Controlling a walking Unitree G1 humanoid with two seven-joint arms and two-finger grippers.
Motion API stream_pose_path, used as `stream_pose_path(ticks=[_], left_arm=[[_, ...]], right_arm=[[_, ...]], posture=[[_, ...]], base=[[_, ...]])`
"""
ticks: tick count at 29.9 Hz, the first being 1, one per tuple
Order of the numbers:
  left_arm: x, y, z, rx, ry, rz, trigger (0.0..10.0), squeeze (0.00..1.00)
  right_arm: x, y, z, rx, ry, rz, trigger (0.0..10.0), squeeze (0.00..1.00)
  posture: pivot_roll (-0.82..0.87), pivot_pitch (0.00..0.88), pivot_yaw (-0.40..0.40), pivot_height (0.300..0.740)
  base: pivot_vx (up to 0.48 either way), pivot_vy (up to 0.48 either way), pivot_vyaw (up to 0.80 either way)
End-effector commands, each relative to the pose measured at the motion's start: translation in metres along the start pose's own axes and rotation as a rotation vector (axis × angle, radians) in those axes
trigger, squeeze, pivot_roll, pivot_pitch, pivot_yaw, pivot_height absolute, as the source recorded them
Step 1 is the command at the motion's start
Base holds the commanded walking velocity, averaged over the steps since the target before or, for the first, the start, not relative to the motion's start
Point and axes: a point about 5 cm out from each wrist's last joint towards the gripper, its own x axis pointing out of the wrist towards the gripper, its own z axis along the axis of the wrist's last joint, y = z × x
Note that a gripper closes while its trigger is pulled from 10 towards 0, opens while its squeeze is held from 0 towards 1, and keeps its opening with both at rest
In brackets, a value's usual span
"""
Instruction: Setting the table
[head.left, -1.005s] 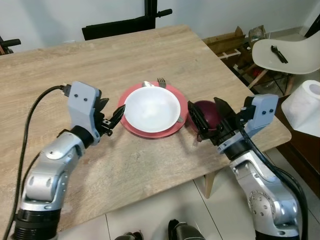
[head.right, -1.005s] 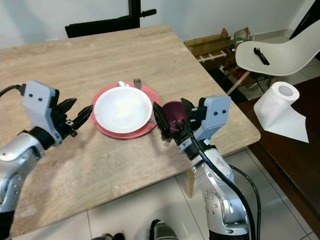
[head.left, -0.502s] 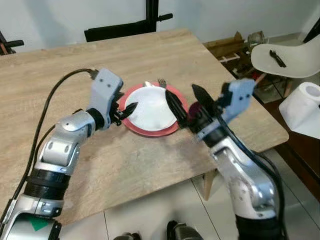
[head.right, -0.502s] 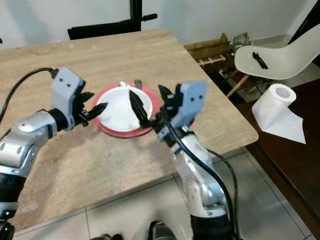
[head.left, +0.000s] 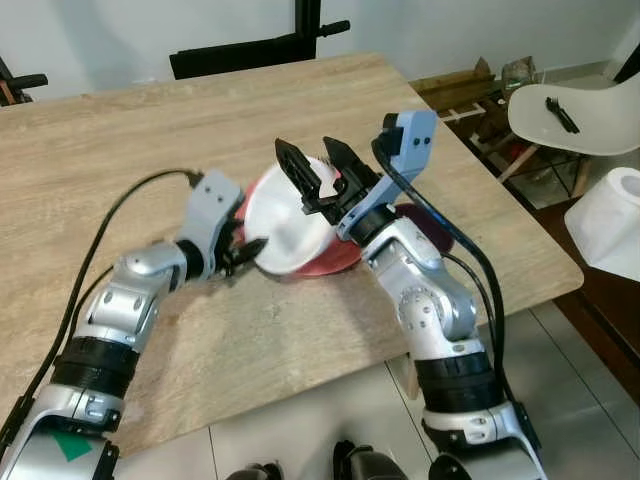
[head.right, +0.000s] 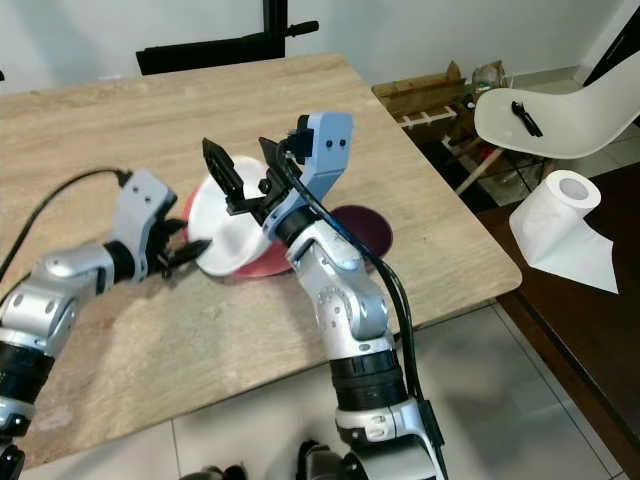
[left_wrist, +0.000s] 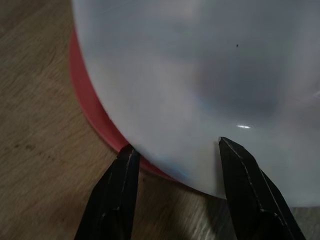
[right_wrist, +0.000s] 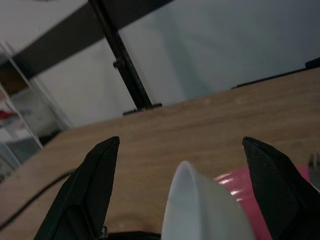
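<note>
bowl: now tipped up off the plate
right gripper: swung above it, wide open, empty
left gripper: open at its rim
fork: we can just see its tines in the right wrist view

No readable text, labels, brands or numbers anywhere. Green triangular mark at lower left of left eye view, on left arm base, possibly part of logo, too cropped to tell. White bowl, red plate, table, white chair at upper right: all plain, unmarked.
</note>
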Motion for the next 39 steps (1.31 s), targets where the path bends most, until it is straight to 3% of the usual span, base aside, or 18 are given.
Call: stream_pose_path(ticks=[1, 8, 11, 13, 14, 15, 17, 18, 20, 21, 23, 28, 29, 30, 31, 32, 38, 39], left_arm=[[-0.003, -0.002, -0.020, -0.009, 0.066, 0.006, 10.0, 0.00], [-0.005, 0.006, -0.008, -0.023, 0.007, 0.040, 10.0, 0.00], [-0.004, 0.005, -0.008, -0.024, 0.005, 0.036, 10.0, 0.00], [-0.002, 0.003, -0.007, -0.029, -0.002, 0.034, 10.0, 0.00], [-0.002, 0.003, -0.007, -0.029, -0.002, 0.034, 10.0, 0.00], [-0.001, 0.001, -0.006, -0.032, -0.013, 0.028, 10.0, 0.00], [0.000, 0.001, -0.006, -0.034, -0.018, 0.025, 10.0, 0.00], [-0.001, 0.001, -0.006, -0.032, -0.017, 0.024, 10.0, 0.00], [-0.001, 0.000, -0.007, -0.032, -0.013, 0.021, 10.0, 0.00], [-0.001, 0.000, -0.007, -0.032, -0.013, 0.021, 10.0, 0.00], [-0.001, -0.001, -0.009, -0.035, -0.010, 0.018, 10.0, 0.00], [-0.002, -0.002, -0.010, -0.034, -0.006, 0.018, 10.0, 0.00], [-0.002, -0.002, -0.011, -0.040, -0.008, 0.019, 10.0, 0.00], [-0.002, -0.002, -0.011, -0.040, -0.008, 0.019, 10.0, 0.00], [-0.002, -0.002, -0.011, -0.039, -0.008, 0.020, 10.0, 0.00], [-0.002, -0.002, -0.011, -0.041, -0.009, 0.021, 10.0, 0.00], [-0.002, -0.003, -0.013, -0.042, -0.005, 0.019, 10.0, 0.00], [-0.002, -0.003, -0.013, -0.043, -0.005, 0.017, 10.0, 0.00]], right_arm=[[0.003, -0.002, -0.001, -0.033, 0.016, 0.002, 10.0, 0.00], [0.004, -0.006, -0.007, -0.167, 0.078, -0.001, 10.0, 0.00], [0.005, 0.000, -0.007, -0.202, 0.077, 0.031, 10.0, 0.00], [0.005, 0.015, -0.004, -0.255, 0.057, 0.107, 10.0, 0.00], [0.005, 0.015, -0.004, -0.255, 0.057, 0.107, 10.0, 0.00], [0.004, 0.029, -0.003, -0.271, 0.053, 0.156, 10.0, 0.00], [0.004, 0.033, -0.004, -0.279, 0.058, 0.164, 10.0, 0.00], [0.004, 0.034, -0.006, -0.325, 0.066, 0.155, 10.0, 0.00], [0.005, 0.026, -0.012, -0.486, 0.091, 0.071, 10.0, 0.00], [0.005, 0.026, -0.012, -0.486, 0.091, 0.071, 10.0, 0.00], [0.006, 0.015, -0.013, -0.607, 0.097, -0.008, 10.0, 0.00], [0.005, -0.003, -0.015, -0.608, 0.124, -0.111, 10.0, 0.00], [0.002, -0.020, -0.015, -0.597, 0.146, -0.215, 10.0, 0.00], [0.002, -0.020, -0.015, -0.597, 0.146, -0.215, 10.0, 0.00], [0.000, -0.027, -0.014, -0.597, 0.149, -0.260, 10.0, 0.33], [-0.001, -0.031, -0.011, -0.596, 0.140, -0.283, 10.0, 1.00], [-0.002, -0.041, 0.001, -0.634, 0.095, -0.342, 10.0, 1.00], [-0.003, -0.043, -0.002, -0.618, 0.115, -0.337, 10.0, 0.00]], posture=[[-0.06, 0.090, 0.032, 0.740], [-0.07, 0.086, 0.027, 0.740], [-0.07, 0.080, 0.031, 0.740], [-0.07, 0.077, 0.032, 0.740], [-0.07, 0.077, 0.032, 0.740], [-0.08, 0.076, 0.034, 0.740], [-0.08, 0.076, 0.034, 0.740], [-0.08, 0.076, 0.035, 0.740], [-0.08, 0.077, 0.036, 0.740], [-0.08, 0.077, 0.036, 0.740], [-0.08, 0.079, 0.035, 0.740], [-0.08, 0.082, 0.031, 0.740], [-0.08, 0.082, 0.031, 0.740], [-0.08, 0.082, 0.031, 0.740], [-0.08, 0.084, 0.031, 0.740], [-0.08, 0.084, 0.031, 0.740], [-0.08, 0.090, 0.032, 0.740], [-0.08, 0.091, 0.032, 0.740]], base=[[0.000, 0.000, 0.00], [0.000, 0.000, 0.00], [0.000, 0.000, 0.00], [0.000, 0.000, 0.00], [0.000, 0.000, 0.00], [0.000, 0.000, 0.00], [0.000, 0.000, 0.00], [0.000, 0.000, 0.00], [0.000, 0.000, 0.00], [0.000, 0.000, 0.00], [0.000, 0.000, 0.00], [0.000, 0.000, 0.00], [0.000, 0.000, 0.00], [0.000, 0.000, 0.00], [0.000, 0.000, 0.00], [0.000, 0.000, 0.00], [0.000, 0.000, 0.00], [0.000, 0.000, 0.00]])
